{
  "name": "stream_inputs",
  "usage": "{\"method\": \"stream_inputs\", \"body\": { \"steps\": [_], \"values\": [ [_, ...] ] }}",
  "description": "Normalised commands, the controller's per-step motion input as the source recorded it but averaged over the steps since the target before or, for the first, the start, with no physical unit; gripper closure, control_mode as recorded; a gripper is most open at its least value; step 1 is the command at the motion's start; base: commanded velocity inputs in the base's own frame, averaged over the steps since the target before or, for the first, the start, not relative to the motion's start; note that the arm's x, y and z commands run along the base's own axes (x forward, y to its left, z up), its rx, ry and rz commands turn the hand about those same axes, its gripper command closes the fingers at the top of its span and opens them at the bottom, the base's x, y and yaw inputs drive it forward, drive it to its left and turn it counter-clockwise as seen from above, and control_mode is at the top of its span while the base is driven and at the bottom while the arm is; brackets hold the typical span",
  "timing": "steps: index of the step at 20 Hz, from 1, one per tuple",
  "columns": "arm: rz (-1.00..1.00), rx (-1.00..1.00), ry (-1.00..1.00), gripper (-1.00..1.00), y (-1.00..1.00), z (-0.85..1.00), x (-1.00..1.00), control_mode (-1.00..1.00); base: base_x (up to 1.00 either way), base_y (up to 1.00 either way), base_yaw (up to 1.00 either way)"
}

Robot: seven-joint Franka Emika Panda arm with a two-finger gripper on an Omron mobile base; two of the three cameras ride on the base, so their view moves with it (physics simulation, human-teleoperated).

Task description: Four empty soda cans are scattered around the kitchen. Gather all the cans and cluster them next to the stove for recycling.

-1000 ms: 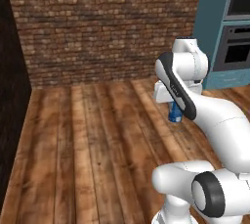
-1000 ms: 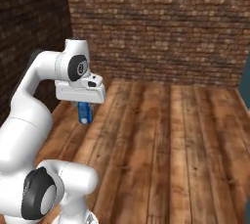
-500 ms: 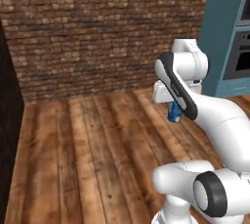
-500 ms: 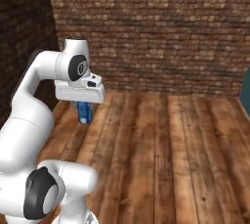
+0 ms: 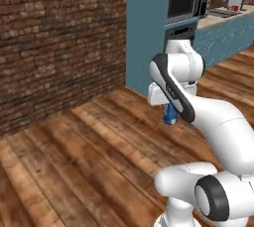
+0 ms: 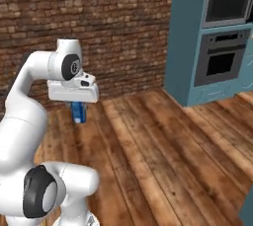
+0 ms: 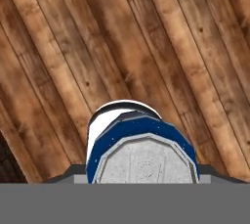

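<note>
Gripper [image 6: 78, 107] is clamped on the blue can [image 6: 78, 112], carrying it upright in mid-air over the wood floor [image 6: 163, 146], well off the boards. In the left base view the can [image 5: 170, 116] pokes out just below the white hand, mostly hidden by the arm, so you only get the lower blue part. From the hand cam you're looking straight down on it: silver top [image 7: 144, 163] w/ a blue rim around it, and what looks like the white bottom edge peeking out past that. Fingers themselves show on either side of the can there, and the grip is also judged from the can hanging under the hand w/ nothing else holding it.

Labels: can't read any. The can is blue w/ a white patch low on its side and some faint pale speckles near the rim, no logo or text I can make out. Silver top has some embossed shape but it's too blurry to tell.

Further out: brick wall [image 6: 99, 27] runs behind the arm, dark red-brown. To the right of it there's a tall teal cabinet [image 6: 185, 42] w/ a built-in oven [image 6: 222, 59] and a microwave [image 6: 230, 4] above it. In the left base view, far upper right, a teal counter [image 5: 225, 30] w/ a small red thing [image 5: 231, 8] on top, too tiny to say what it is. No writing visible on the appliances either.
</note>
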Motion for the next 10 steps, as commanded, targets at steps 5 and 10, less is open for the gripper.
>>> {"method": "stream_inputs", "body": {
  "steps": [5,10],
  "values": [
    [0.00,0.00,0.00,1.00,0.00,0.00,0.00,1.00,0.31,0.04,-0.91],
    [0.00,0.00,0.00,1.00,0.00,0.00,0.00,1.00,0.04,0.00,-0.99]
  ]
}}
